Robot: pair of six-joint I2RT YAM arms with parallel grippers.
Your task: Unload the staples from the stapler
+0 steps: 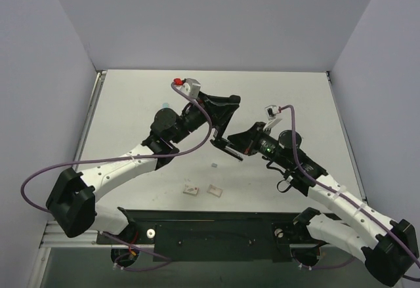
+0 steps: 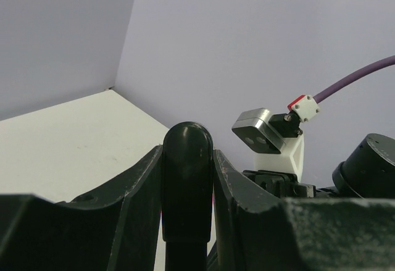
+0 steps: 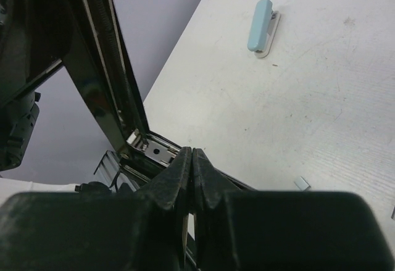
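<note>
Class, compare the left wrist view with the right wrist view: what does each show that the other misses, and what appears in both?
Left wrist only: the left hand clamped around the stapler at its rounded black end, the other arm's wrist camera and its purple cable. Right wrist only: the right hand pinched shut, the stapler's opened metal track, a pale blue bar and a small grey bit on the table. Both: the stapler and the white table.

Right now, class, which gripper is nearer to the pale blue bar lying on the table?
Right. The left gripper, clamped on the stapler, is higher up, to the right of the pale blue bar. The right gripper is lower, at the stapler's opened metal track.
</note>
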